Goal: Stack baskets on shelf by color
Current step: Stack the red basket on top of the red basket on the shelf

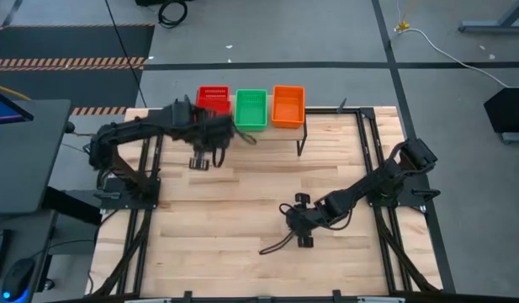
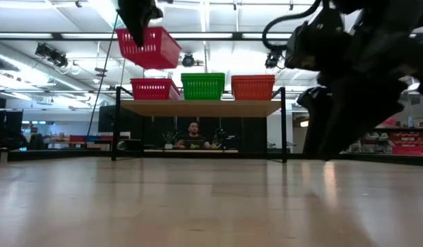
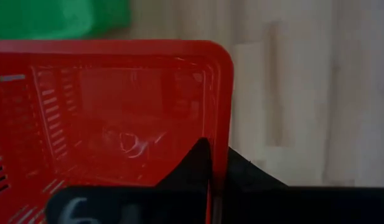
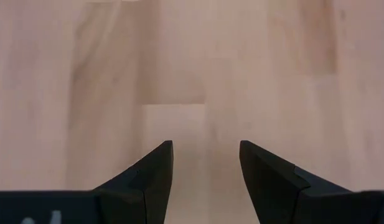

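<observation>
My left gripper (image 3: 218, 171) is clamped on a red basket's (image 2: 148, 46) rim, holding it tilted above the red stack (image 2: 155, 88) on the shelf (image 2: 201, 107); right gripper (image 4: 205, 174) hangs apart over the table (image 4: 198, 68)

We see the shelf (image 2: 201, 108), a light wooden top on thin black legs, standing on the slatted wooden table (image 1: 242, 244) at its far edge. Directly on the shelf top sit three baskets in a row: the green basket (image 2: 203, 86) in the middle, a red basket (image 2: 155, 89) just beside it on one side, and an orange basket (image 2: 253, 87) just beside it on the other.
</observation>
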### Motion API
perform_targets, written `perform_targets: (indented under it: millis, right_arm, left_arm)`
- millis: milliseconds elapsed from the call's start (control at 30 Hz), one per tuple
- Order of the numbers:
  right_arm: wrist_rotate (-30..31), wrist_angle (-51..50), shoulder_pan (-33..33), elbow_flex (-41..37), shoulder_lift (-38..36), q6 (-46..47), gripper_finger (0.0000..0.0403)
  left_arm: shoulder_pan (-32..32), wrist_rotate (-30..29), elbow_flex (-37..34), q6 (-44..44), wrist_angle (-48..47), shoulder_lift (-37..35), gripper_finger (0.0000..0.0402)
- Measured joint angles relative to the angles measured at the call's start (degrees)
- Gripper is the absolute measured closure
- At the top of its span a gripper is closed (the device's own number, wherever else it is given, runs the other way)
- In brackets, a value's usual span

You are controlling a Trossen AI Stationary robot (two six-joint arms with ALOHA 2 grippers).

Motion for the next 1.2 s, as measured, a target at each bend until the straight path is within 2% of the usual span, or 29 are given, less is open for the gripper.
perform_targets:
  millis: [267,567,733,867,1200]
  right_arm:
    - [-0.01,-1.70,-4.42,0.00,0.00,-2.76,0.0211]
    - [-0.07,-3.52,-5.92,0.00,0.00,-3.59,0.0211]
    - [-1.71,-4.76,-5.79,0.00,0.00,-3.48,0.0211]
    - [-2.98,-5.20,-5.79,0.00,0.00,-3.37,0.0211]
    - [-3.52,-6.99,-5.52,0.00,0.00,-2.35,0.0211]
  left_arm:
    - [12.40,-0.07,0.00,8.28,3.26,0.00,0.0389]
    - [19.77,0.43,0.00,16.43,10.55,0.15,0.0389]
    - [22.19,2.69,-0.24,19.22,14.09,0.20,0.0389]
    - [22.82,5.58,-0.28,17.48,13.94,0.20,0.0389]
    - [22.34,7.02,-0.33,16.06,13.59,3.22,0.0389]
